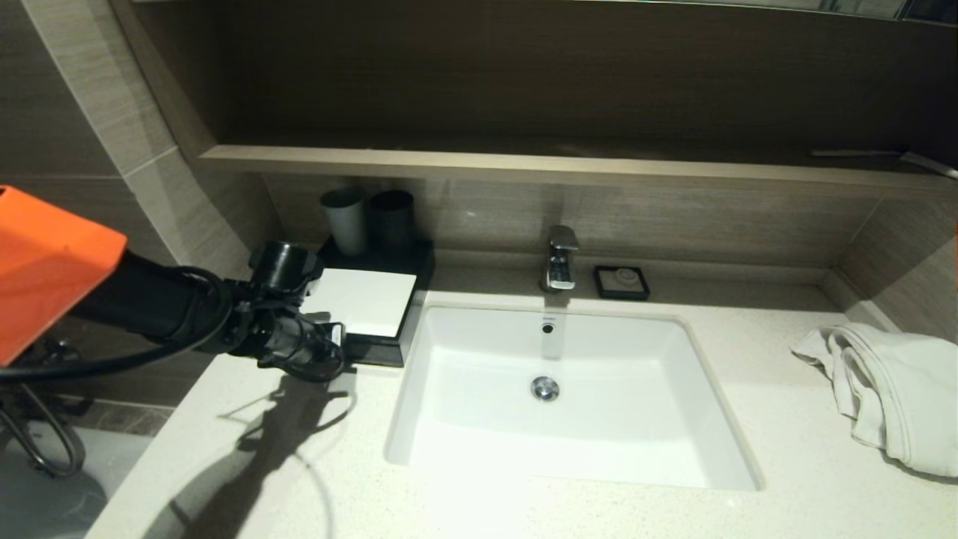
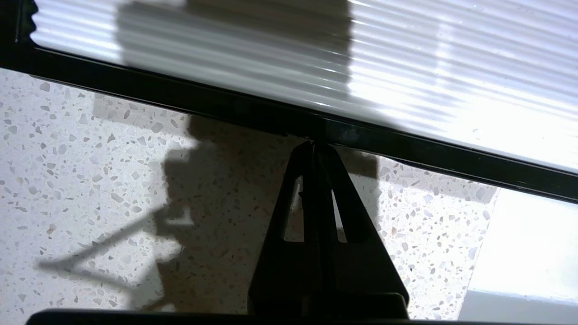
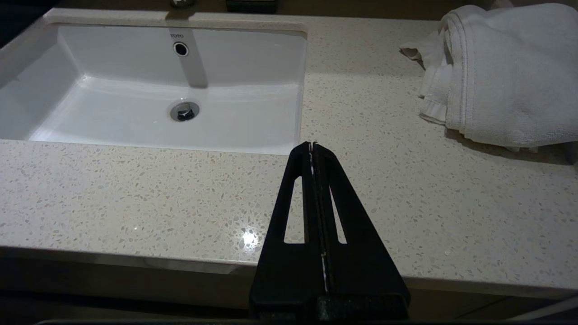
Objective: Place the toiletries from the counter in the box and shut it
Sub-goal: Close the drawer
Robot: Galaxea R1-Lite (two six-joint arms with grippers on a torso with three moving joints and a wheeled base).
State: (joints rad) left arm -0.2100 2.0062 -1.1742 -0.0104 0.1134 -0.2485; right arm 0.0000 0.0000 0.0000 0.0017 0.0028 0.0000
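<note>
The box [image 1: 370,301], low and black with a flat white top panel, stands on the counter [image 1: 756,389] left of the sink; its front looks flush. My left gripper [image 1: 335,350] is shut with nothing in it, low over the counter at the box's front. In the left wrist view its tips [image 2: 313,143] touch the black front edge of the box [image 2: 253,110]. My right gripper [image 3: 312,144] is also shut and empty, hovering above the counter [image 3: 135,198] near its front edge; it is outside the head view. No toiletries show in any view.
Two dark grey cups [image 1: 367,218] stand on the back of the box. A chrome tap [image 1: 560,258] and a small black soap dish [image 1: 621,282] sit behind the white sink [image 1: 464,359]. A crumpled white towel [image 1: 883,389] lies at the far right.
</note>
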